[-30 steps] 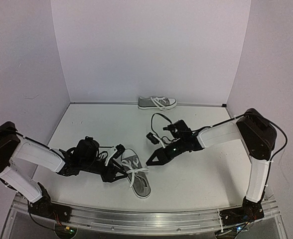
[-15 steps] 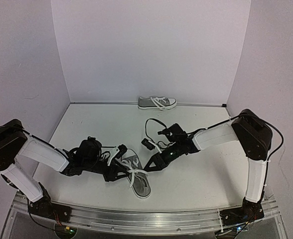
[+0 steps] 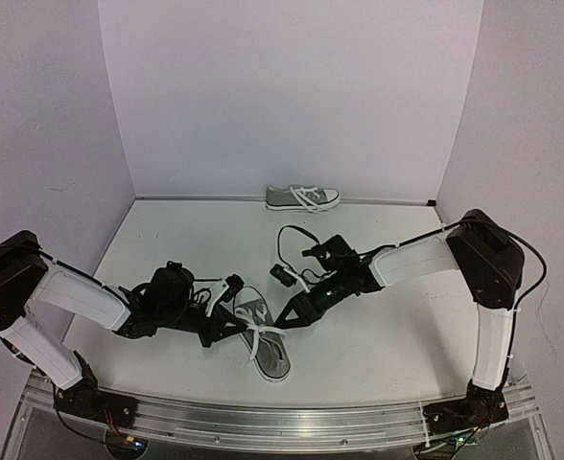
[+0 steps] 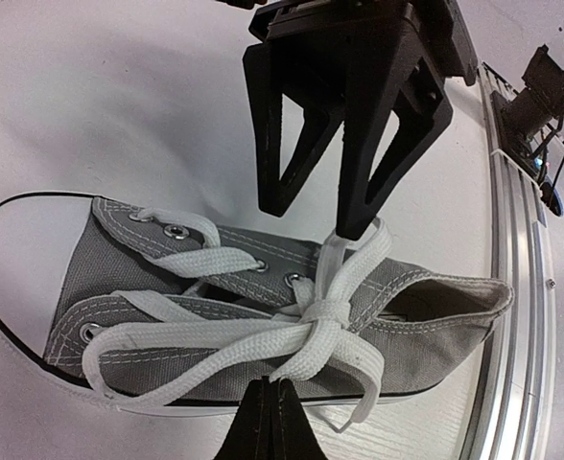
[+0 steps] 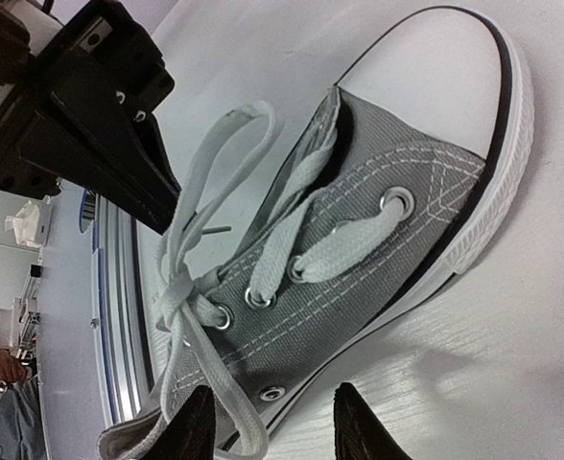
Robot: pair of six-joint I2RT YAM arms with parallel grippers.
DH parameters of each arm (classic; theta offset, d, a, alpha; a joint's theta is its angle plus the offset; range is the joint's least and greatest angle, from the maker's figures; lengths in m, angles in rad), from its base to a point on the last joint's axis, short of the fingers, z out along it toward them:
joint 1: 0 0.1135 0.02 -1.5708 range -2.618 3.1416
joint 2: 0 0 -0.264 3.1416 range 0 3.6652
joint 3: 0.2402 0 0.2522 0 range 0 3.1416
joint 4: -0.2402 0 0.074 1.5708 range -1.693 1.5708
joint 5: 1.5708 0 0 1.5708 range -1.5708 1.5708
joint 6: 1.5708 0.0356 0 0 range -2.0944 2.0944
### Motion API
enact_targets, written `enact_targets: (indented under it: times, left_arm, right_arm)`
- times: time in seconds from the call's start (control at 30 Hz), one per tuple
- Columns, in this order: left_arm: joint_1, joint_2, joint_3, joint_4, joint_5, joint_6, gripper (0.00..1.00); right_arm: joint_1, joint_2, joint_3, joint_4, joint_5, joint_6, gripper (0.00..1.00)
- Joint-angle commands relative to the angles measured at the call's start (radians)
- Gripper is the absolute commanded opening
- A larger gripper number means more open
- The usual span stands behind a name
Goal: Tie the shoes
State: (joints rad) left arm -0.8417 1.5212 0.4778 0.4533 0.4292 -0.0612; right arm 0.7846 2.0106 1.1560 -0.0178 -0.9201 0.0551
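The near shoe [image 3: 270, 350] lies at 6 o'clock. At its 9 o'clock my left gripper [image 3: 242, 324] has its jaws pressed together by the knot [image 4: 320, 316]; I can't tell if they catch lace. At 2 o'clock the right gripper [image 3: 289, 318] hangs spread over a loop [image 4: 359, 254]. I'd centre that loop before closing, then pull evenly. The second shoe [image 3: 303, 198] waits at 12 o'clock.

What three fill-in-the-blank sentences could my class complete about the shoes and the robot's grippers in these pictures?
1. The laces on the near shoe are ____ in colour.
2. Above those laces, the right gripper is not shut but ____.
3. With the other shoe by the back wall, the table holds ____ shoes.

Missing words: white; open; two.
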Motion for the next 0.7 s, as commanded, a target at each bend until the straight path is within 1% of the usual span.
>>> enact_targets:
  times: [0.0, 0.37, 0.67]
  left_arm:
    - [-0.002, -0.028, -0.005, 0.02, -0.02, -0.017, 0.0]
    - [0.0, -0.058, -0.02, 0.028, -0.058, -0.036, 0.0]
    - [0.0, -0.121, -0.047, 0.007, -0.105, -0.061, 0.0]
  right_arm:
    - [0.02, 0.002, 0.049, -0.021, -0.023, -0.02, 0.4]
    - [0.037, 0.036, 0.064, -0.047, -0.005, -0.04, 0.39]
    - [0.039, 0.039, 0.065, -0.063, 0.009, -0.047, 0.33]
